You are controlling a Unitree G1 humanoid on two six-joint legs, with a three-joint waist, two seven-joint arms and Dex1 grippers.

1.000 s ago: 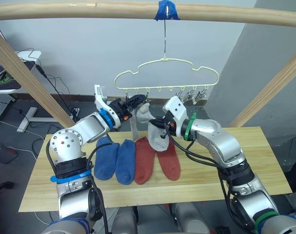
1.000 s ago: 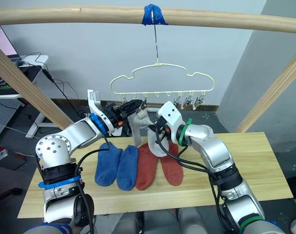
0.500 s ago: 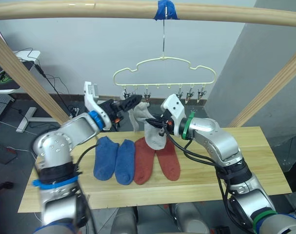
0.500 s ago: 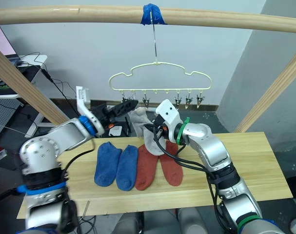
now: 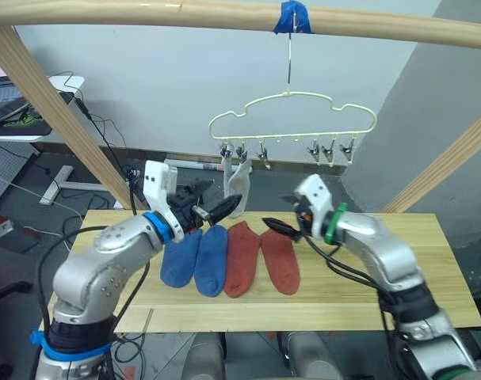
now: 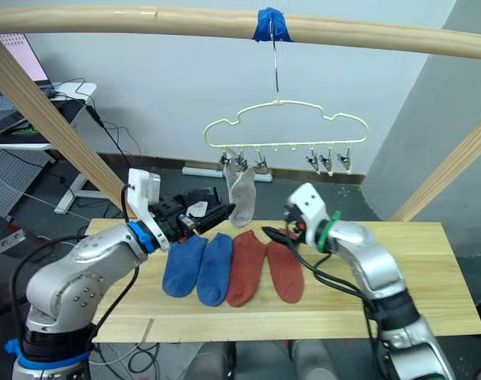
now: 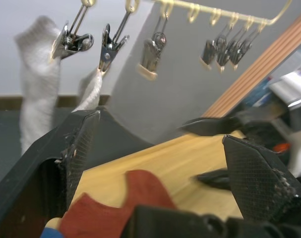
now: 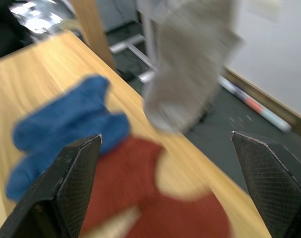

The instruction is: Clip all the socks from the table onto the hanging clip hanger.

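blue socks (image 5: 197, 257): tops hidden by left pincer (image 5: 224, 210) | right wrist view: blurred

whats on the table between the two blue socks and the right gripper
The two rust red socks lie there side by side on the table, between the blue socks and the open right gripper, as the left eye view shows.

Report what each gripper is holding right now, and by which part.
Nothing. The left gripper and the right gripper are both open and empty; the two light grey fabric socks hang from the clips.
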